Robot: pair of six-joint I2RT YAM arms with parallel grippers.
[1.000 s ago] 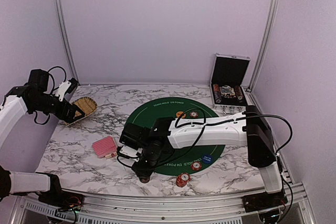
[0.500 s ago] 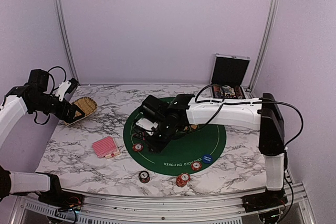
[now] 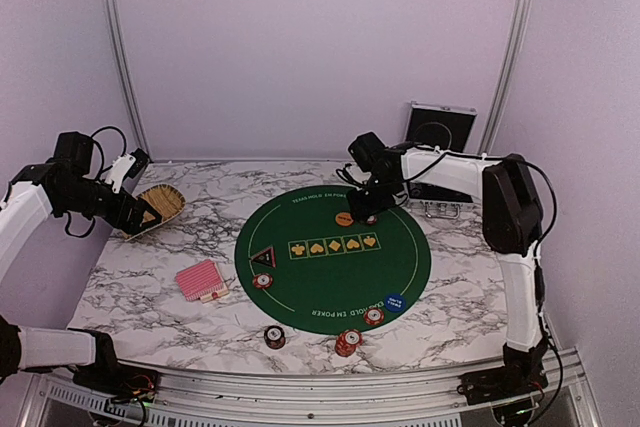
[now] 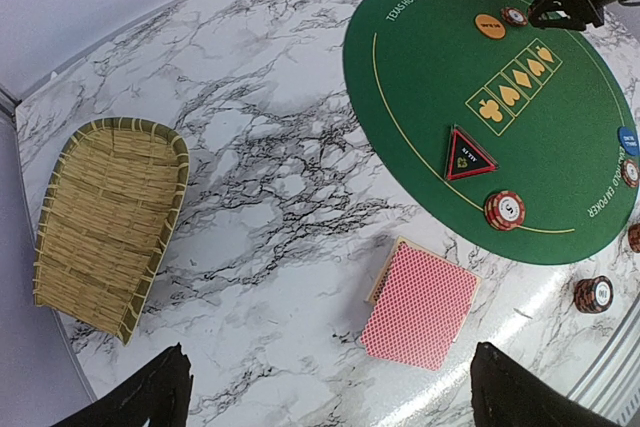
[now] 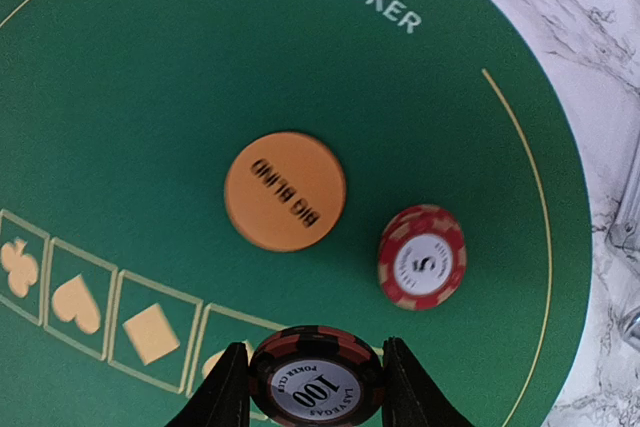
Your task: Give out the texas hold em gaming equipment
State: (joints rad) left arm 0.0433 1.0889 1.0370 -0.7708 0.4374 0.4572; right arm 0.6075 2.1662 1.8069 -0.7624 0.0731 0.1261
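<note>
My right gripper is shut on a black-and-red "100" poker chip, held above the far side of the green mat. Below it lie an orange "Big Blind" disc and a red-and-white "5" chip. In the top view that gripper hovers by the orange disc. The pink-backed cards lie on the marble left of the mat. A black triangular marker and a red chip sit on the mat's left part. My left gripper hangs open and empty, high by the woven basket.
A woven basket lies at the far left. The silver case stands open at the back right. A blue disc, a red chip, a chip stack and a dark chip lie near the front.
The right arm swept from the table's front, left of the mat, across the mat to its far side. A dark chip remains at the front. The left arm stayed still.
</note>
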